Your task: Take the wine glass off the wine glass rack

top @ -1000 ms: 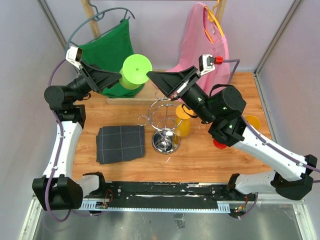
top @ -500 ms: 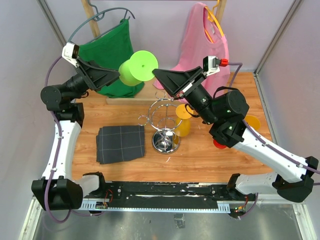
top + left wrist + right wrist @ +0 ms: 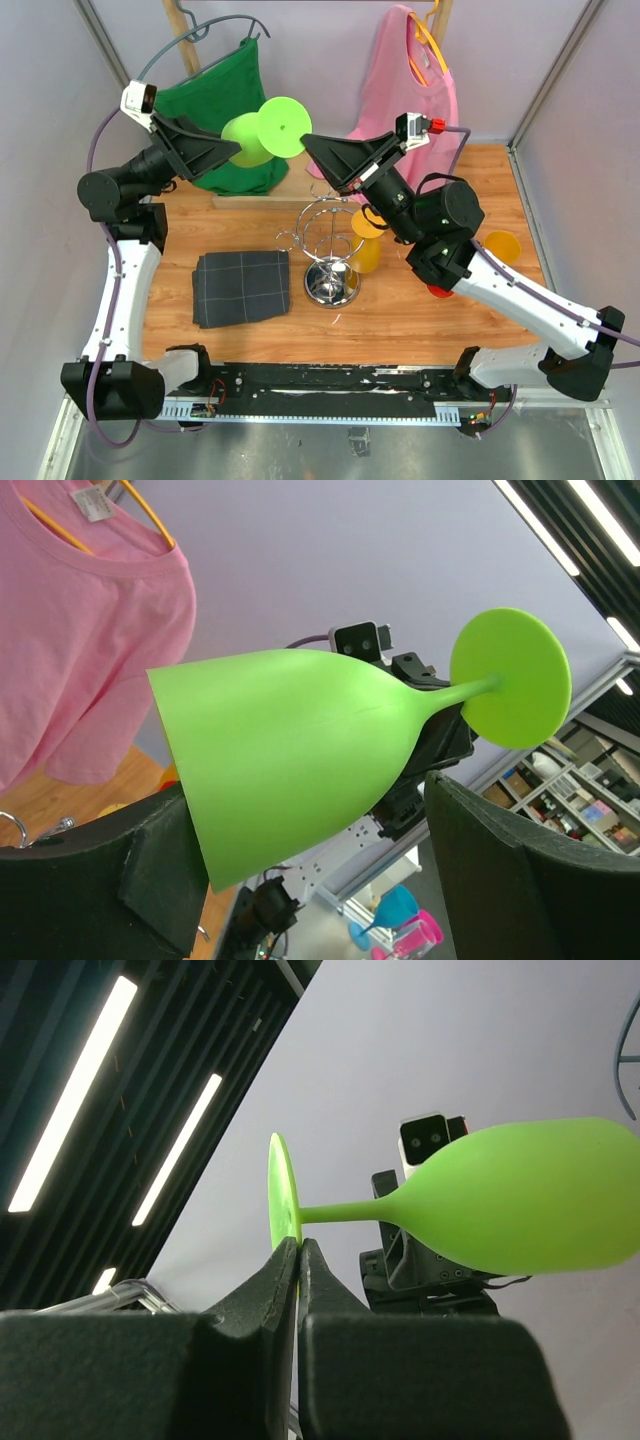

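Wine glass (image 3: 250, 138), one only and lime green, lies on its side in the air at the upper centre of the top view. It is up and left of the single wine glass rack (image 3: 325, 240), which stands at the middle of the table (image 3: 400, 320). We count two arms. The left gripper (image 3: 232, 152) reaches in from the upper left with its jaws around the bowl, and the right gripper (image 3: 306, 141) reaches in from the right with its tip at the round foot. We also see one dark checked cloth (image 3: 241, 287) left of the rack, and one green shirt (image 3: 215, 110) and one pink shirt (image 3: 410, 95) hanging at the back. There are two yellow cups (image 3: 365, 252), one just right of the rack and one near the table's right edge.

In the left wrist view the same glass (image 3: 290, 760) fills the middle, mouth to the lower left and foot to the upper right. Here we see plainly what the top view only hints at: the bowl sits between the two black fingers (image 3: 110, 880). The right arm's wrist camera (image 3: 362, 638) shows behind the stem.

The right wrist view alone shows the right gripper's hold. Two fingers (image 3: 250, 1310), pressed almost together at lower centre, pinch the lower rim of the foot, which we see edge-on. The bowl stretches away to the right.
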### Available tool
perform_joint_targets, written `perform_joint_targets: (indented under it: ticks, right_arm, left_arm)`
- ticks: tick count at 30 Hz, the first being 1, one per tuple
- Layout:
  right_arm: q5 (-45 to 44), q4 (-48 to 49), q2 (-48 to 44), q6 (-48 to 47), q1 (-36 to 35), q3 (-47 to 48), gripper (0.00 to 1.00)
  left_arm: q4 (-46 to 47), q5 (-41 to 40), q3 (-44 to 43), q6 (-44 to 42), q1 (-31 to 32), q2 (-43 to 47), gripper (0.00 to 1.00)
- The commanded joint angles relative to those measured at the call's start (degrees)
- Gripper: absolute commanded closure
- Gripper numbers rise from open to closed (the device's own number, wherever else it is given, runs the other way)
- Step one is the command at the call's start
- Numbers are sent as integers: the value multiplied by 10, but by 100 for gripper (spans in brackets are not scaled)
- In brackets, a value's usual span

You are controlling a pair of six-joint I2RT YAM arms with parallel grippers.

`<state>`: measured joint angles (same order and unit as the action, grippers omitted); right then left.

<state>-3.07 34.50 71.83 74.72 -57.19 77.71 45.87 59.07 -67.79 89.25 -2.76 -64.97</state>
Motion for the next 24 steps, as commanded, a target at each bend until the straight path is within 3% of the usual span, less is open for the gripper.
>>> perform_joint_targets:
  ticks: [1,10,16,21,24]
  right_arm:
    - [-8,46,-12,20,18,-40,99]
    - [-24,98,-36,79,58,-135,99]
    - [-12,117,-19,107,79,-148,99]
    - [5,128,14,124,86,-133,99]
    - [14,131,33,133,89,-122,99]
  left_arm:
    - [19,6,-25,7,6,13,20]
    - [12,4,-65,18,7,20,28]
    - [9,5,-83,21,7,28,38]
    - [6,6,-82,20,7,32,55]
    - [5,7,-80,20,7,34,74]
